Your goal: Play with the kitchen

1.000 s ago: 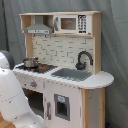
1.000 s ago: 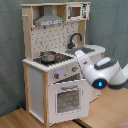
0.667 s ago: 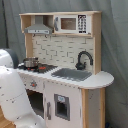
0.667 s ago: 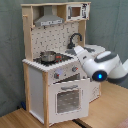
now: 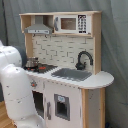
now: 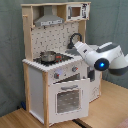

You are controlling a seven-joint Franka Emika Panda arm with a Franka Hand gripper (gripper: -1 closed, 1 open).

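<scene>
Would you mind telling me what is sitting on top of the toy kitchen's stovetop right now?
A small metal pot stands on the stovetop of the kitchen, under the hood. Its contents cannot be seen.

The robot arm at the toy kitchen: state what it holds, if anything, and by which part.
It cannot be told. The arm reaches in beside the kitchen, but its gripper is hidden in both exterior views.
</scene>
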